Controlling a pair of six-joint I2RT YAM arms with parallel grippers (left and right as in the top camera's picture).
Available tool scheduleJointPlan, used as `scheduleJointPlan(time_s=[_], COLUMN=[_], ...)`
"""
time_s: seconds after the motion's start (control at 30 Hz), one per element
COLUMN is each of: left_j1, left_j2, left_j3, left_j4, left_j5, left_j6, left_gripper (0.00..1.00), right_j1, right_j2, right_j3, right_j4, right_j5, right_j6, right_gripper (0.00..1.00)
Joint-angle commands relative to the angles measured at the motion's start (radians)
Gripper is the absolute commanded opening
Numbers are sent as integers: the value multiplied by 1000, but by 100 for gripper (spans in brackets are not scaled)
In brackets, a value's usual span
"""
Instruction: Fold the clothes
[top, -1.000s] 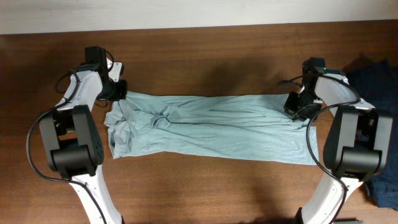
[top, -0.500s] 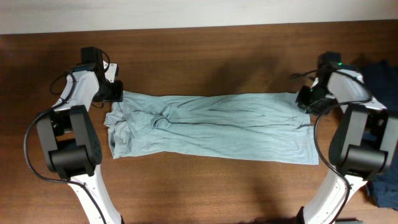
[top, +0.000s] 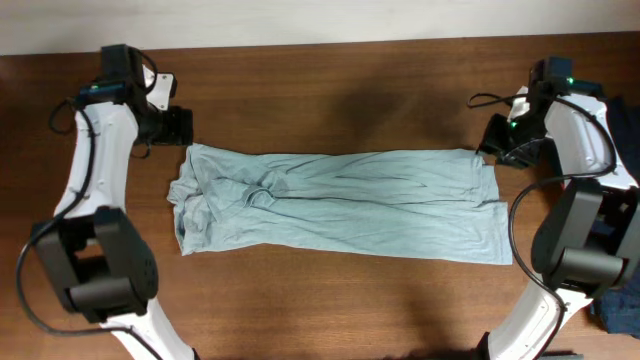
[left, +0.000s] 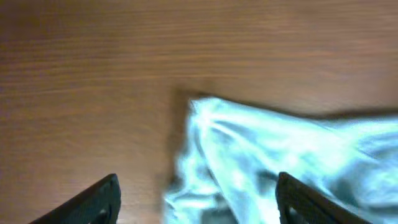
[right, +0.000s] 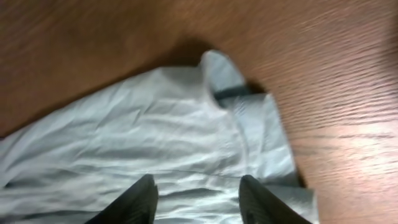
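— How far along are you with the folding?

— Partway, I judge. On the table (top: 330, 80) the shirt (top: 340, 205) lies flat as one long band running from my left side to my right. It looks doubled lengthwise already, because it is much narrower than a spread shirt would be. Its left end is bunched and wrinkled, while the right end lies smoother, with a small flap at the far corner.

— And the dark heap off to your right?

— That dark garment (top: 605, 120) sits at the table's edge, apart from the shirt, and I leave it alone.

— What are your pincers doing?

— Neither one holds anything. My left pincer (left: 198, 199) stands with its jaws wide apart above the shirt's far left corner. My right pincer (right: 196, 198) is parted too, over the far right corner, with the cloth lying loose beneath it.

— What is left, then?

— By my reckoning the cross folds are left, bringing the ends of the band together until it makes a compact packet. The rumpled left end may want smoothing first.
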Motion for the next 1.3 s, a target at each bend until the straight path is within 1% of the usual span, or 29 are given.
scheduleJointPlan(time_s=[0.0, 0.03, 0.1, 0.17, 0.23, 0.37, 0.4, 0.43, 0.47, 0.63, 0.73, 0.8, 0.93, 1.03, 1.13, 1.17, 1.2, 1.23, 1.27], left_j1=[-33, -46, -88, -140, -190, -281, -317, -355, -378, -491, -524, -542, -547, -547, -547, -547, -547, -547, -547], left_j2=[-4, -4, -4, -4, -4, 1, 5, 11, 16, 76, 127, 167, 189, 189, 189, 189, 189, 188, 188], left_j3=[-7, -13, -28, -45, -64, -92, -100, -107, -113, -116, -116, -116, -116, -116, -116, -116, -116, -115, -111], left_j4=[-78, -91, -103, -102, -88, -27, 0, 28, 52, 113, 130, 148, 160, 168, 176, 176, 175, 176, 174], left_j5=[171, 174, 174, 173, 159, 59, 20, -18, -46, -229, -247, -247, -245, -243, -243, -244, -256, -279, -311], left_j6=[127, 160, 268, 402, 483, 504, 529, 543, 543, 573, 588, 587, 579, 579, 580, 579, 574, 559, 543], left_gripper=[75, 75, 73, 69, 66, 66, 66, 66, 66, 66, 64, 59, 56, 46, 30, 23, 13, 8, 6], right_j1=[43, 54, 78, 98, 113, 119, 119, 119, 119, 119, 119, 119, 119, 119, 119, 119, 119, 119, 119], right_j2=[-24, -24, -24, -24, -24, -24, -24, -24, -24, -24, -24, -24, -24, -24, -24, -24, -24, -24, -24], right_j3=[11, 11, 11, 11, 11, 11, 11, 11, 11, 11, 11, 11, 11, 11, 11, 11, 11, 11, 11], right_j4=[-19, -24, -29, -26, -23, -23, -25, -28, -29, -32, -34, -33, -33, -34, -34, -34, -35, -36, -36], right_j5=[-49, -46, -37, -37, -34, -35, -35, -34, -34, -34, -34, -34, -26, -14, -12, -12, -12, -12, -12], right_j6=[-65, -86, -118, -139, -138, -138, -138, -138, -138, -137, -137, -137, -137, -137, -137, -137, -137, -137, -137], right_gripper=[50, 51, 53, 54, 56, 58, 59, 63, 64, 65, 65, 66, 66, 66, 66, 65, 66, 65, 66])
